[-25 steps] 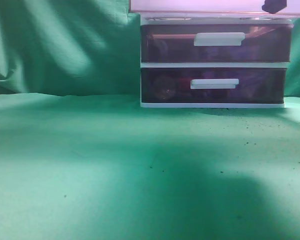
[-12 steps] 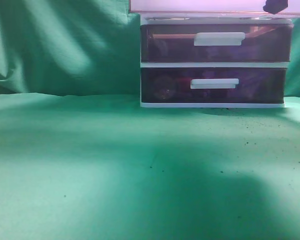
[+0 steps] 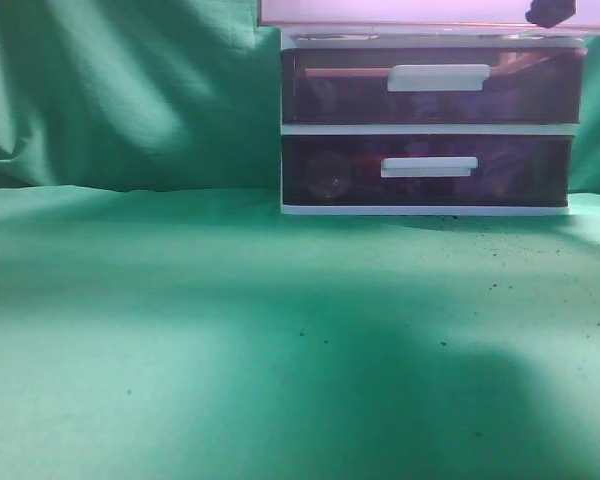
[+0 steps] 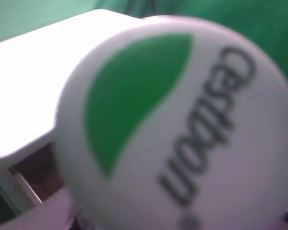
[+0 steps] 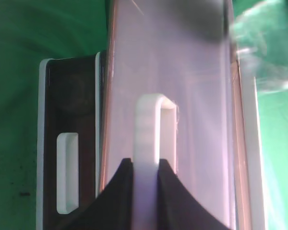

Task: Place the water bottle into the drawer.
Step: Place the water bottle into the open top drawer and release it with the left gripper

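The water bottle's white cap, with a green leaf logo, fills the left wrist view, so the left gripper holds the bottle close to its camera; the fingers are hidden behind it. The clear bottle body shows blurred in the right wrist view, beyond the drawer's far side. The top drawer is pulled out and looks pinkish; it is a pale band in the exterior view. My right gripper is shut on its white bar handle; a dark part of it shows in the exterior view.
The white-framed unit stands at the back right on green cloth, with two lower dark drawers shut. The unit's white top lies beside the bottle. Green cloth hangs behind.
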Robot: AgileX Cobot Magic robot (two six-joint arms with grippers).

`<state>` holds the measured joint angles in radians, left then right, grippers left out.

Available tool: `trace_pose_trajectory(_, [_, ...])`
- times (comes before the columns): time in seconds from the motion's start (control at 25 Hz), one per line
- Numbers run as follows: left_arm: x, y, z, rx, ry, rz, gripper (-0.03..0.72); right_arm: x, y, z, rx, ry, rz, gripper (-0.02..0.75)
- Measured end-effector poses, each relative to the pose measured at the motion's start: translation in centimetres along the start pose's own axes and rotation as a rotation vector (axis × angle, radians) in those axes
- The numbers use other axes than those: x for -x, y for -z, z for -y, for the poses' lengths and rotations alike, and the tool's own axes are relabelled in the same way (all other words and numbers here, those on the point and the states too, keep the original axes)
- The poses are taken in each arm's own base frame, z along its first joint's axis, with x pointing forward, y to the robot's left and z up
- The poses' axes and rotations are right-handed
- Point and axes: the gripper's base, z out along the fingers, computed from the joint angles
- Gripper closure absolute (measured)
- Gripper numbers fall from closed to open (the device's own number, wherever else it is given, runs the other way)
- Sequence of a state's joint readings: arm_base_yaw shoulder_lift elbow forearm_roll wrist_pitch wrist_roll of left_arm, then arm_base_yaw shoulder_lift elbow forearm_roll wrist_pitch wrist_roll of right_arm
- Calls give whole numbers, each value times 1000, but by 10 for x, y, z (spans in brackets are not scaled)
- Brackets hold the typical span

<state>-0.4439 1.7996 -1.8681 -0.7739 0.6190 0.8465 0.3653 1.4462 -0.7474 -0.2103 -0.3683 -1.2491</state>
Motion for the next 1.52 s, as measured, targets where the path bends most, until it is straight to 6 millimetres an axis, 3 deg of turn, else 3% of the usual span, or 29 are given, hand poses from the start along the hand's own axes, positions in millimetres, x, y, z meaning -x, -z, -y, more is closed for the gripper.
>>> trace_pose_trajectory(0.16, [-27, -27, -9, -1, -15, -77, 376, 0, 0, 0, 0, -2, -1, 631])
trace_pose_trajectory(0.32, [-40, -40, -13, 4, -32, -115, 376, 0, 0, 0, 2, -2, -2, 631])
trace_pose_trajectory(0.44, [-46, -47, -14, 1, -22, -117, 249, 0, 0, 0, 4, -2, -2, 631])
trace_pose_trajectory(0.52, [-42, -47, -11, -9, 6, -88, 120, 0, 0, 0, 5, -4, -3, 631])
trace_pose_trajectory(0.6, [-35, -48, -7, -30, 20, -38, 43, 0, 0, -1, 6, -4, -4, 631])
trace_pose_trajectory(0.76, [-21, -52, 11, -96, -57, 99, 42, 0, 0, -1, 9, -4, -5, 631])
trace_pose_trajectory(0.84, [-10, -55, 25, -115, -100, 193, 110, 0, 0, -1, 9, -4, -5, 631])
trace_pose_trajectory(0.92, [-5, -63, 40, -121, -122, 288, 102, -1, 0, -1, 10, -8, -6, 631])
trace_pose_trajectory(1.2, [-14, -127, 83, -171, -247, 411, 102, -1, 0, -2, 19, -21, -9, 631])
trace_pose_trajectory(1.24, [-15, -136, 84, -175, -251, 422, 142, 0, 0, -2, 21, -29, -9, 631])
trace_pose_trajectory(1.36, [-16, -150, 82, -178, -248, 455, 127, 0, 0, -3, 25, -41, -10, 631])
trace_pose_trajectory(1.52, [-11, -152, 77, -119, -224, 457, 127, 1, 0, -3, 24, -40, -8, 631])
